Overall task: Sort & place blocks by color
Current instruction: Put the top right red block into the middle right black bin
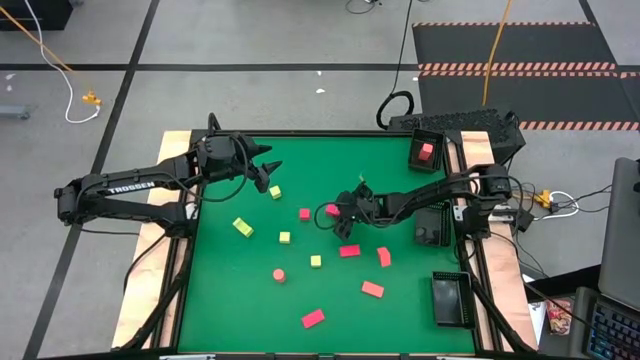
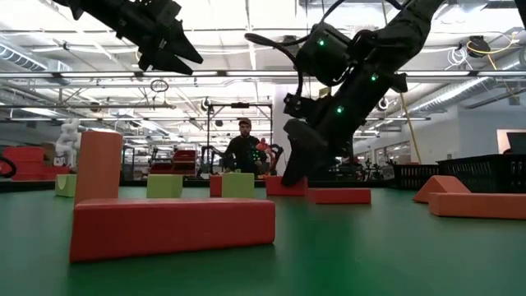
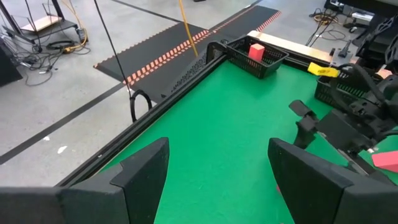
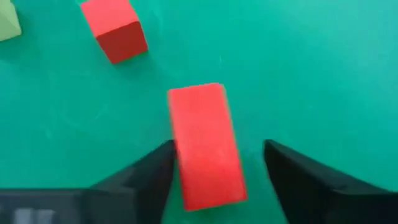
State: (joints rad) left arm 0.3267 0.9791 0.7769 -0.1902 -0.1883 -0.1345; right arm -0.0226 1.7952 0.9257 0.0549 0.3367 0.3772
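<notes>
On the green felt-covered table (image 1: 220, 300), the right gripper (image 4: 217, 171) hangs with fingers spread around an oblong red block (image 4: 205, 146) lying between them. A small red cube (image 4: 115, 28) sits beyond the fingertips. The left gripper (image 3: 217, 168) hovers open, empty.

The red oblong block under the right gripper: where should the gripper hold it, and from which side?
Grip the red oblong block across its two long flat sides, near mid-length, coming straight down. It lies flat on the green mat, and the right gripper, open, already straddles its narrow width.
</notes>
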